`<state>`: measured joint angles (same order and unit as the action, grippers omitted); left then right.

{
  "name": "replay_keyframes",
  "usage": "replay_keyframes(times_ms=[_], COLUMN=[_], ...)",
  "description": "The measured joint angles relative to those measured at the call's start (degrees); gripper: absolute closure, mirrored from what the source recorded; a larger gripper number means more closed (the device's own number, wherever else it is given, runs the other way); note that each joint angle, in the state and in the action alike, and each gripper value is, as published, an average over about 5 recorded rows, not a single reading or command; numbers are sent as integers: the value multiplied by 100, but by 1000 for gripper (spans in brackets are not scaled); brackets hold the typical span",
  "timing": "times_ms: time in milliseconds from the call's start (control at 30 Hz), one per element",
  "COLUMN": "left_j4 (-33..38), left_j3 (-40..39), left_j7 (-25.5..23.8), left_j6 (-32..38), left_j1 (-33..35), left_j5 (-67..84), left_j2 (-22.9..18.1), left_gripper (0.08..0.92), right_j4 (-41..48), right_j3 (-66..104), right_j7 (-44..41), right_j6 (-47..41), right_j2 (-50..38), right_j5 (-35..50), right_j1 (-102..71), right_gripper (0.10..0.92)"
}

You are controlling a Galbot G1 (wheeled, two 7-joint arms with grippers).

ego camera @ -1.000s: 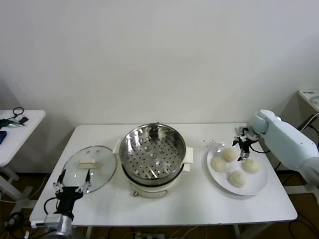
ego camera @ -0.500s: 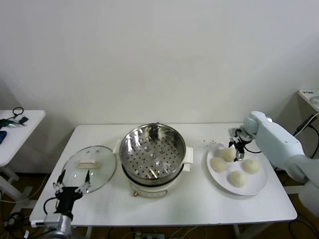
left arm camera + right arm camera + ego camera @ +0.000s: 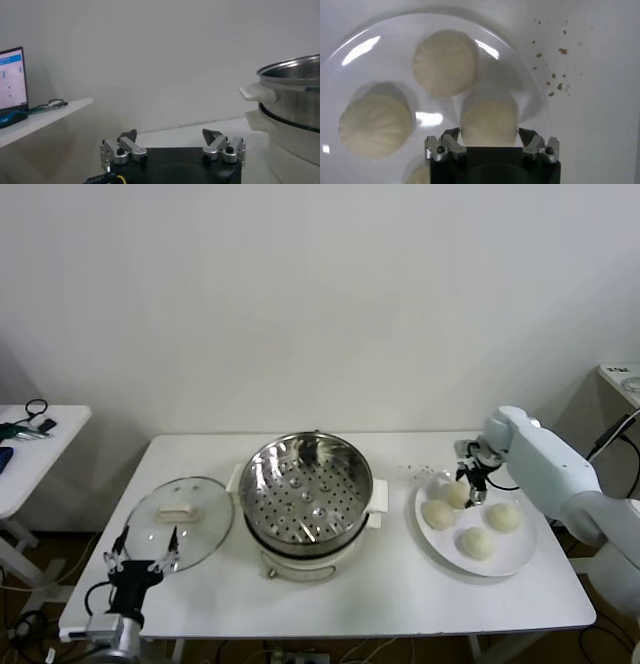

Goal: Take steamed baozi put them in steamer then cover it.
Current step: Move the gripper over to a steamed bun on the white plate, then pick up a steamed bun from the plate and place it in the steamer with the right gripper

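Head view, four creamy-white steamed baozi point(image 3: 456, 493), white plate point(image 3: 515, 557)

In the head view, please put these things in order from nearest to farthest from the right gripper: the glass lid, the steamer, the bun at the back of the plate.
1. Bun at the back of the plate, directly under the right gripper.
2. Steamer, at the table's middle.
3. Glass lid, far over on the robot's left.

Right gripper point(image 3: 470, 478) open, lowered; left gripper point(image 3: 142, 550) open, parked.
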<state>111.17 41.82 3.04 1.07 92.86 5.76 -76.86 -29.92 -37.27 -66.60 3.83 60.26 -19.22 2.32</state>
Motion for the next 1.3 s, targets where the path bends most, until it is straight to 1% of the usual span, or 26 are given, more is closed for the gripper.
replay_keyframes(times_ms=[300,500,900,1133,1300], left_j4=[20,53,150,230,243], left_j3=[12,26,35,-12,-42], left_j7=[5,9,16,16,18], left_j6=[6,9,-22,-80,-119], left_j1=[40,71,141,192,192], left_j5=[21,62,130,218,290], left_j2=[2,0,19,23,27], left_gripper=[177,177,177,177,177], right_j4=[-84,-383,-1704,-2507,-2960], right_j3=[-95,-367,-1714,-2509,-2794], right_j7=[-32,-98,-294,-344,-334], right_j6=[23,43,294,690,1083], right_j2=[-76,-246,-608,-467,-202], right_j5=[96,320,1141,1425,1393], right_j1=[80,273,1470,2436,2930], right_gripper=[285,289,291,287,288])
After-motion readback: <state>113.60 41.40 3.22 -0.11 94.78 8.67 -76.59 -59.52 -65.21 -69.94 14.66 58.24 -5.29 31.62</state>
